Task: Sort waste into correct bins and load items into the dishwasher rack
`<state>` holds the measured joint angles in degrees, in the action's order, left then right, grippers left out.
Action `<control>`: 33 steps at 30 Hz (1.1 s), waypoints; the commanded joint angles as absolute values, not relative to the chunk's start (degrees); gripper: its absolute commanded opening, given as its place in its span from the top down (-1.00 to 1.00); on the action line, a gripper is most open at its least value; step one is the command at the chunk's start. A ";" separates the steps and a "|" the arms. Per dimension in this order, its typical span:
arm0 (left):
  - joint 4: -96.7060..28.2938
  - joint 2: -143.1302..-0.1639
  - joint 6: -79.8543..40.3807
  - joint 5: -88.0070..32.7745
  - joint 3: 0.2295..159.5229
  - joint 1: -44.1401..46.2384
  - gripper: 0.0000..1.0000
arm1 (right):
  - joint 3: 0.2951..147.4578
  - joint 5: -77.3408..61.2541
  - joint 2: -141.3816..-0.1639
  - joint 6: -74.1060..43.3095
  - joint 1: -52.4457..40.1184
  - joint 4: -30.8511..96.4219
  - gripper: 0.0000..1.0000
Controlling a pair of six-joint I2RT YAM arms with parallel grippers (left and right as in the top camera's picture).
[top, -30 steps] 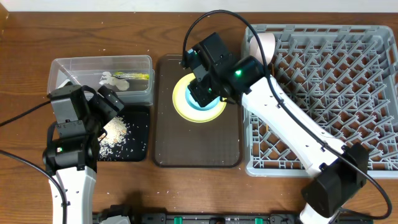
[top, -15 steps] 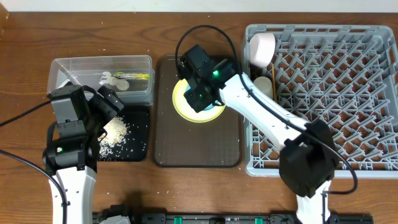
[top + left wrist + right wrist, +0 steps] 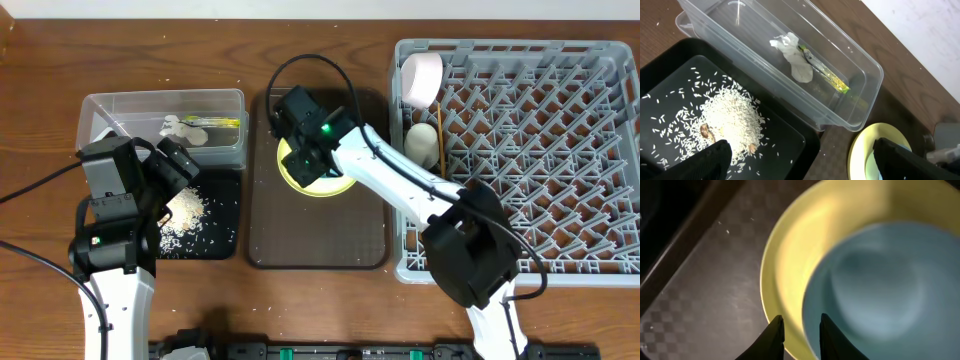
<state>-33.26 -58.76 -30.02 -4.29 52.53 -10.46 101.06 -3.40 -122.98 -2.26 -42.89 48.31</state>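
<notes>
**Q:** Where are the plate and bowl?
**A:** The plate [image 3: 325, 185] lies flat on the far half of the brown tray [image 3: 315, 235], midway between that tray's left and right edges. The blue bowl [image 3: 875, 290] sits in the plate, mouth up. A yellow crescent of plate shows uncovered on one side.

**Q:** Right gripper [image 3: 800, 332]?
**A:** It points down over the plate. The fingers stand a narrow gap apart with the bowl's rim between them. Whether they pinch the rim cannot be told.

**Q:** Left gripper [image 3: 800, 150]?
**A:** It is spread wide and holds nothing. It hangs over the far edge of the black tray [image 3: 225, 235], beside the rice [image 3: 730, 120].

**Q:** Axes of the waste?
**A:** The tub [image 3: 160, 98] runs left to right. The wrapper [image 3: 825, 75] lies along that axis, toward the tub's right end. The tissue [image 3: 792, 57] touches the wrapper's left end.

**Q:** Edges and room?
**A:**
- The black tray touches the tub's near wall.
- The tub's right end is just beside the brown tray's left edge.
- The rack [image 3: 500, 45] stands just beside the brown tray's right edge.
- The brown tray runs near to far, and its near half shows bare surface.
- The white bowl [image 3: 422, 75] lies on its side in the rack's far left corner, with the cup [image 3: 422, 142] just nearer.
</notes>
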 commanded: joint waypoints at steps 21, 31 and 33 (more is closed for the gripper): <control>-33.43 -58.83 -29.89 -4.01 53.76 -10.76 -0.87 | 101.10 -1.28 -126.67 -0.12 -43.20 49.30 0.67; -33.43 -58.83 -29.89 -4.01 53.76 -10.74 -0.87 | 101.08 1.08 -126.67 -0.14 -43.20 51.18 0.70; -33.43 -58.83 -29.89 -4.01 53.76 -10.76 -0.87 | 101.08 1.08 -126.67 -0.14 -43.20 51.27 0.70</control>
